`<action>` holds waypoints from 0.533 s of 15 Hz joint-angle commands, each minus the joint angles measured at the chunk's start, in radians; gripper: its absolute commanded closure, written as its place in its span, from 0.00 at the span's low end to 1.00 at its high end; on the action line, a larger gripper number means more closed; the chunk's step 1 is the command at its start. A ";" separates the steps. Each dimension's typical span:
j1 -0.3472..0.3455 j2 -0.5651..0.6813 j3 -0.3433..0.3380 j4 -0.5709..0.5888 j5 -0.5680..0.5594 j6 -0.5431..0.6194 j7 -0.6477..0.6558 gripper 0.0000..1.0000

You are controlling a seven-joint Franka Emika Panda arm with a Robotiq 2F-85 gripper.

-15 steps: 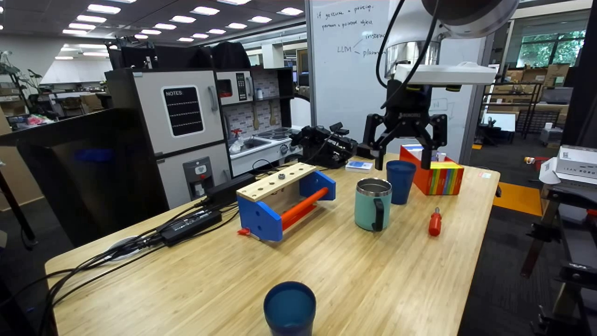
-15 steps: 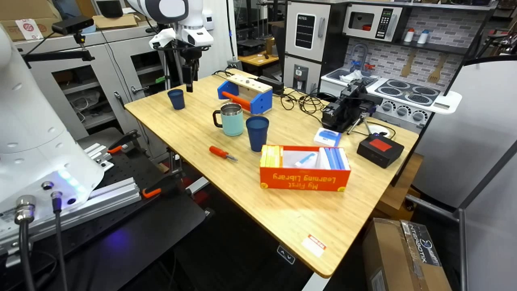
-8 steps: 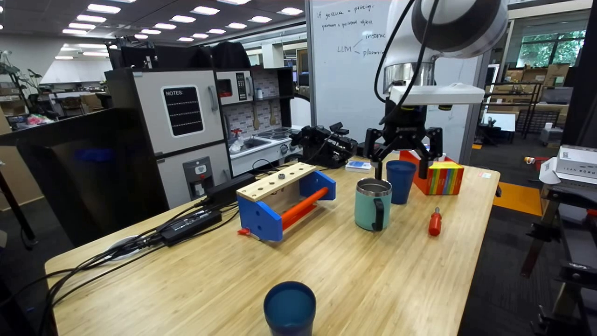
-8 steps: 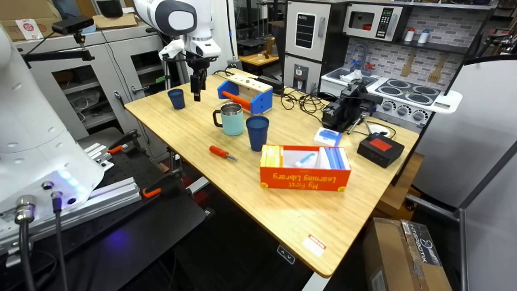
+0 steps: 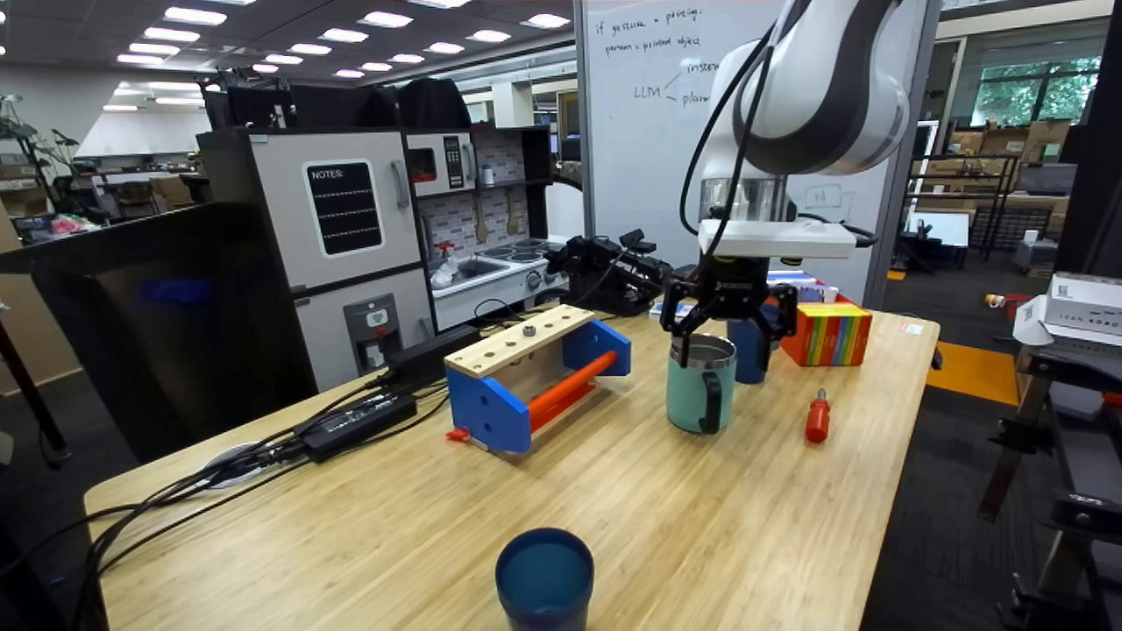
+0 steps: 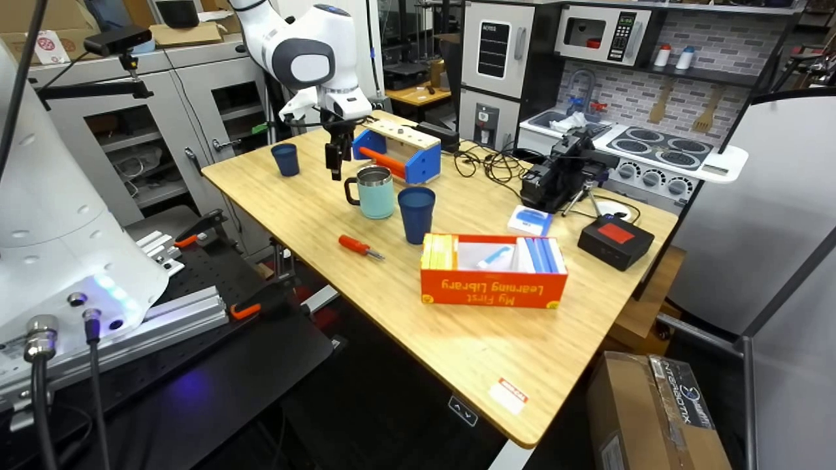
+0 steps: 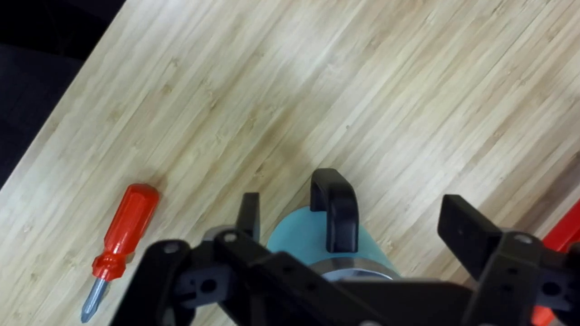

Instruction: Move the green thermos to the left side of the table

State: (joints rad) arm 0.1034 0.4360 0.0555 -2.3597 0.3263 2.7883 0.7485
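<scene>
Pre-grasp, lining up. My end effector point(image 5: 724, 364) hangs over the bench point(image 5: 719, 526) with its jaws spread wide, gripping nothing. The teal insulated mug point(image 6: 376, 196) stands on the bench just beside a blue tumbler point(image 6: 417, 215), well apart from the lone blue cup point(image 6: 285, 160); not lifted yet. In the second exterior view the end effector looks short of the mug, on the lone blue cup's side.

Next, I judge, I shift toward the tumbler, centre on the mug's body, drop straight down and squeeze; one jaw could bump the tumbler. Then carry to the lone blue cup's end, which I take as left from the arm base point(image 6: 72, 202).

Mug's upright, mouth up, long axis vertical. Black handle point(image 7: 342, 222) points away from the tumbler, slanting toward the lone blue cup's end and the bench edge on the arm base side.
</scene>
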 commanded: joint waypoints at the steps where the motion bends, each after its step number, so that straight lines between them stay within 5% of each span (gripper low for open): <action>1: 0.000 0.071 -0.011 0.069 0.040 -0.003 0.011 0.00; 4: 0.009 0.120 -0.036 0.116 0.043 -0.022 0.053 0.01; 5: 0.004 0.131 -0.035 0.128 0.046 -0.026 0.059 0.25; 8: 0.006 0.151 -0.040 0.149 0.043 -0.028 0.084 0.40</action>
State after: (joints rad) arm 0.1026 0.5700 0.0222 -2.2419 0.3450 2.7850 0.8137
